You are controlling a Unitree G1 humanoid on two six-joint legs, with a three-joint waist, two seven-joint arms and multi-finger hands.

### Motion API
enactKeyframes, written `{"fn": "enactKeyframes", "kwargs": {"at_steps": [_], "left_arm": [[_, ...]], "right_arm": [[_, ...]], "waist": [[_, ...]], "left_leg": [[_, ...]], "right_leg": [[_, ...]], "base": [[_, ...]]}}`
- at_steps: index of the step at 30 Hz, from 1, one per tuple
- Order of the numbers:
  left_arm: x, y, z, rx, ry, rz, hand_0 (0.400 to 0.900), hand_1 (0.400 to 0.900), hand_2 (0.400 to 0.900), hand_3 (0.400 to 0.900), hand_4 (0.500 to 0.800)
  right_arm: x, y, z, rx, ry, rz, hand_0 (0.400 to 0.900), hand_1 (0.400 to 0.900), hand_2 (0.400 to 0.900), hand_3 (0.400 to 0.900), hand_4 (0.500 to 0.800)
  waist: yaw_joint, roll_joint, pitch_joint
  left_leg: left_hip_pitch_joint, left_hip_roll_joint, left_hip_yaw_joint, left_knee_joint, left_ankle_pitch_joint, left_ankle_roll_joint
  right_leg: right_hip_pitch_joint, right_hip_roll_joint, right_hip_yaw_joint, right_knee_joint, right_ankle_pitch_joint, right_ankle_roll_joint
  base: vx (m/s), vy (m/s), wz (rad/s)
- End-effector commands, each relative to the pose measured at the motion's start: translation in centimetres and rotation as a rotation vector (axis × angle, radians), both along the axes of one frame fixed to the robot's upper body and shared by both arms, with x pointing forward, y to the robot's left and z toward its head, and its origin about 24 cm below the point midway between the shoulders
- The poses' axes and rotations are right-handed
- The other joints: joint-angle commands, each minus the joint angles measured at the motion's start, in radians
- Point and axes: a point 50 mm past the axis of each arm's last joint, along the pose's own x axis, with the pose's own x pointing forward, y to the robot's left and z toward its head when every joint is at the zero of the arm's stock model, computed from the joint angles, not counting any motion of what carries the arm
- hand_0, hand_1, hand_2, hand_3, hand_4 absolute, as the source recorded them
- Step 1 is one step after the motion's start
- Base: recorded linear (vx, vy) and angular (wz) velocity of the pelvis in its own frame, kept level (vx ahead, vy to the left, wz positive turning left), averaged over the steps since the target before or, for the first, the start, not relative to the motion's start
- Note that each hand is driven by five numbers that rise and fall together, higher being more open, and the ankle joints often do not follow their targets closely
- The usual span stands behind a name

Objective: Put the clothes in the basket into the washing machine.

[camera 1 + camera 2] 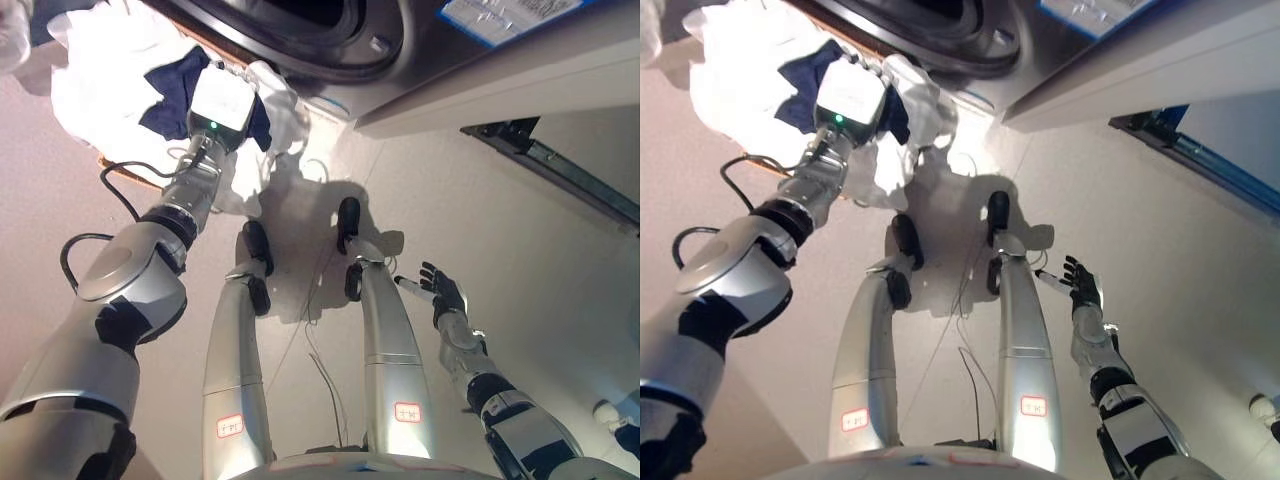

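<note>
A heap of clothes lies at the upper left, a white cloth (100, 80) with a navy garment (170, 90) on top. Just beyond it is the washing machine's round dark opening (300, 30). My left arm reaches up into the heap, and my left hand (238, 80) is on top of the navy garment, its back in plain view, its fingers hidden. My right hand (438, 290) hangs low at the right over the bare floor, open with fingers spread, holding nothing. An orange sliver below the heap (103, 160) may be the basket's edge.
The machine's grey front panel (480, 70) runs across the upper right. A dark rail or frame (560, 165) slants along the right side. A small white object (608, 414) sits on the pale floor at the lower right.
</note>
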Motion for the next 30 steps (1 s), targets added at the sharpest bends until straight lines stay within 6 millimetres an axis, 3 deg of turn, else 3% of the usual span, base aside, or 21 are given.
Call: {"fn": "enactKeyframes", "kwargs": {"at_steps": [1, 2, 6, 17, 19, 23, 30], "left_arm": [[-0.4, 2.8, -0.3, -0.023, -0.009, 0.118, 0.473, 0.473, 0.473, 0.473, 0.544], [-0.4, 3.0, 0.0, -0.018, -0.016, 0.122, 0.400, 0.400, 0.400, 0.400, 0.500], [-0.4, 3.5, 0.3, -0.005, -0.016, 0.138, 0.400, 0.400, 0.400, 0.400, 0.500], [-0.5, 3.3, -0.4, -0.043, -0.017, 0.122, 0.400, 0.400, 0.400, 0.400, 0.500], [-0.6, 3.1, -0.6, -0.195, -0.044, 0.106, 0.400, 0.400, 0.400, 0.400, 0.500], [-0.7, 3.5, -0.8, -0.307, -0.073, 0.109, 0.400, 0.400, 0.400, 0.400, 0.500], [-1.6, 5.2, -3.7, -0.741, -0.083, 0.171, 0.400, 0.400, 0.400, 0.400, 0.500]], "right_arm": [[-2.5, -2.1, -1.1, -0.010, 0.026, -0.072, 0.900, 0.900, 0.900, 0.900, 0.800], [-2.4, -1.9, -1.0, -0.004, 0.017, -0.066, 0.900, 0.900, 0.900, 0.900, 0.800], [-1.7, -1.7, -0.3, 0.018, -0.023, -0.062, 0.900, 0.900, 0.900, 0.900, 0.800], [-2.1, -1.4, -0.4, 0.021, -0.034, -0.036, 0.900, 0.900, 0.900, 0.900, 0.800], [-2.0, -1.0, -0.5, 0.017, -0.027, -0.019, 0.900, 0.900, 0.900, 0.900, 0.800], [-1.8, -0.6, -0.5, 0.013, -0.022, 0.000, 0.900, 0.900, 0.900, 0.900, 0.800], [-1.9, -0.4, -0.8, 0.012, 0.000, 0.010, 0.900, 0.900, 0.900, 0.900, 0.800]], "waist": [[-0.015, 0.039, -0.106], [-0.015, 0.040, -0.111], [-0.012, 0.039, -0.117], [-0.014, 0.046, -0.144], [-0.011, 0.049, -0.155], [-0.009, 0.049, -0.155], [-0.008, 0.032, -0.148]], "left_leg": [[-0.057, -0.012, -0.068, 0.000, 0.003, -0.064], [-0.070, -0.011, -0.066, 0.009, -0.001, -0.061], [-0.102, -0.010, -0.054, 0.028, -0.011, -0.053], [-0.100, -0.028, -0.048, -0.011, 0.002, -0.042], [-0.064, -0.028, -0.055, -0.063, 0.024, -0.048], [0.012, -0.027, -0.067, -0.152, 0.058, -0.061], [0.232, -0.018, -0.099, -0.401, 0.173, -0.109]], "right_leg": [[0.009, -0.006, -0.023, 0.095, -0.052, 0.042], [-0.004, -0.006, -0.019, 0.103, -0.052, 0.042], [-0.039, -0.006, -0.012, 0.109, -0.048, 0.043], [-0.051, 0.000, -0.005, 0.078, -0.040, 0.042], [-0.014, 0.000, -0.015, 0.038, -0.029, 0.042], [0.065, 0.005, -0.034, -0.044, -0.004, 0.039], [0.295, 0.024, -0.070, -0.296, 0.079, 0.041]], "base": [[-0.01, 0.039, -0.11], [0.00, 0.038, -0.13], [0.00, 0.040, -0.14], [0.00, 0.013, -0.03], [0.01, -0.018, 0.04], [0.01, -0.046, 0.08], [-0.01, -0.091, 0.11]]}}
